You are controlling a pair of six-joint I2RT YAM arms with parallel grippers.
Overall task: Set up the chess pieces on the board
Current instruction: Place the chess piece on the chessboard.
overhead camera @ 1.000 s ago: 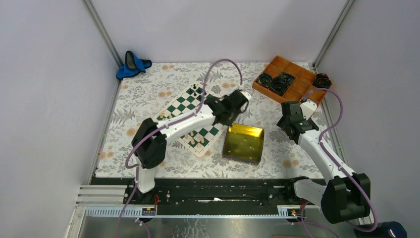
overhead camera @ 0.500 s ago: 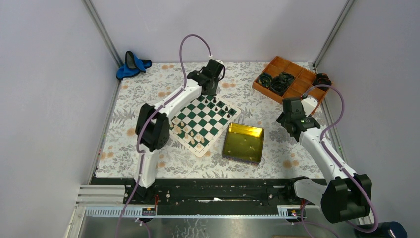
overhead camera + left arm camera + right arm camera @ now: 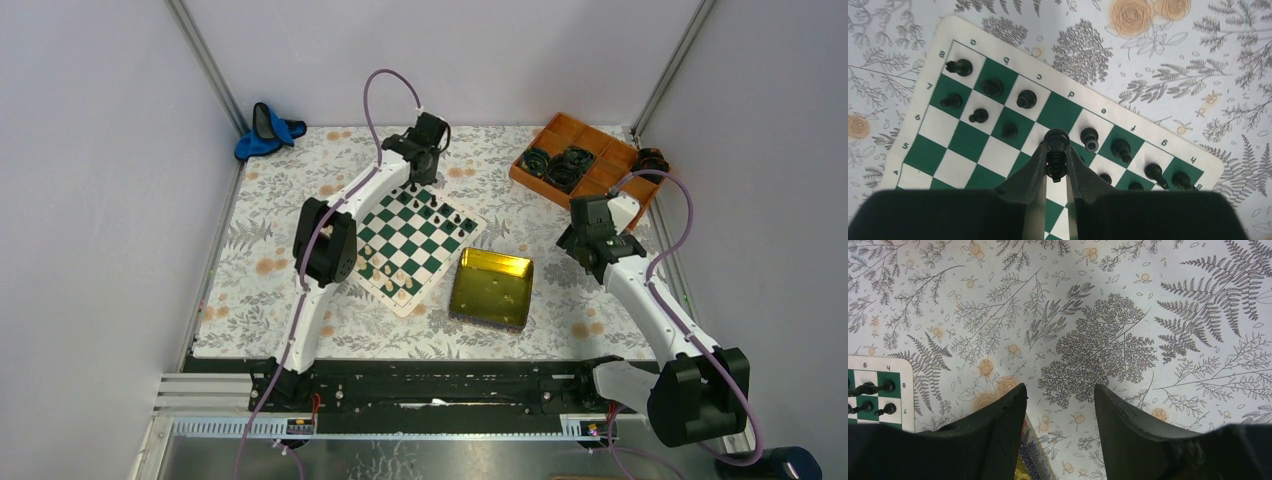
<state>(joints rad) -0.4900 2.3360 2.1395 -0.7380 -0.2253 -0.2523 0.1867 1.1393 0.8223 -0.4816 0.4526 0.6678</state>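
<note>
Black tall chess piece [image 3: 1056,137] clamped in left gripper [image 3: 1056,151] fingers over the green-and-white checked chessboard [image 3: 1055,85] near its far edge, maybe touching it. Neighbouring black pieces [image 3: 1090,139] crowd both sides. Right gripper [image 3: 1060,400] fingers apart, empty, above open floral tablecloth [image 3: 1108,340], near the yellow-gold square tin tray [image 3: 495,258].

The left arm [image 3: 352,203] rises from its base at the near left, bends at a raised elbow and stretches toward the far side, with the wrist turned down. The left claw [image 3: 1056,159] points straight down, its two fingers [image 3: 1034,170] almost together, pinching a black chess piece [image 3: 1056,142] between their tips. The right arm [image 3: 650,300] leans from the near right toward the far side, forearm sloping left. The right claw [image 3: 1059,390] faces downward, jaws spread wide and empty.
</note>
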